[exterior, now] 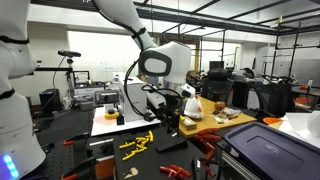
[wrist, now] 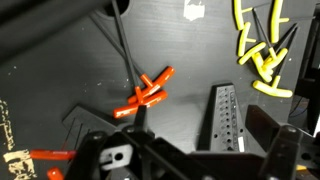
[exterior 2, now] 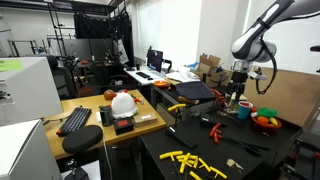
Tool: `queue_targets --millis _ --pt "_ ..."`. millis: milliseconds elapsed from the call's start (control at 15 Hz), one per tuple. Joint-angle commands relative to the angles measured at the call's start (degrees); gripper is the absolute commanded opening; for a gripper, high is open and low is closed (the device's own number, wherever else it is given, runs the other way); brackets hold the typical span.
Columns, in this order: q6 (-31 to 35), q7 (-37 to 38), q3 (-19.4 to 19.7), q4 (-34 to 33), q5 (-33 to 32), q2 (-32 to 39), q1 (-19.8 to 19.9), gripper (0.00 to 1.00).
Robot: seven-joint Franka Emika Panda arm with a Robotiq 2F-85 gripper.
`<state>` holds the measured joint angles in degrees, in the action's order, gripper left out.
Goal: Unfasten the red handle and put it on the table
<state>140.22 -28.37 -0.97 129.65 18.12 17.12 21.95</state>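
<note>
The red handle (wrist: 148,93) is a cluster of orange-red bars lying on the black table (wrist: 190,50), seen upper left of centre in the wrist view. It shows as small red pieces in an exterior view (exterior 2: 218,130). My gripper (wrist: 200,124) hangs above the table with its fingers apart and nothing between them. A black perforated block (wrist: 225,112) lies on the table below the jaws. The gripper is apart from the red handle, which lies to the left of it in the wrist view. The gripper shows in both exterior views (exterior: 165,112) (exterior 2: 238,96).
Several yellow tools (wrist: 262,50) (exterior: 137,143) (exterior 2: 192,160) lie on the table. Another orange-red piece (wrist: 50,155) lies at the lower left. A bowl of coloured items (exterior 2: 266,120) and a light wooden board (exterior: 226,118) stand nearby. A white helmet (exterior 2: 122,102) sits on a side desk.
</note>
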Motion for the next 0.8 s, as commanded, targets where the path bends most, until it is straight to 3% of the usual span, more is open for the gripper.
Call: queue_targets --millis 0,467,533,733 --pt "2.03 -5.71 1.48 14.36 3.4 -11.99 -1.0 1.0" --pt "10.08 -9.48 7.25 37.3 -4.96 -31.92 -7.61 1.0" --pt "8.06 -8.96 8.17 29.28 -6.89 -27.59 -8.57 1.0" --pt "6.91 -7.62 9.2 30.63 -11.1 -34.62 -11.75 1.0"
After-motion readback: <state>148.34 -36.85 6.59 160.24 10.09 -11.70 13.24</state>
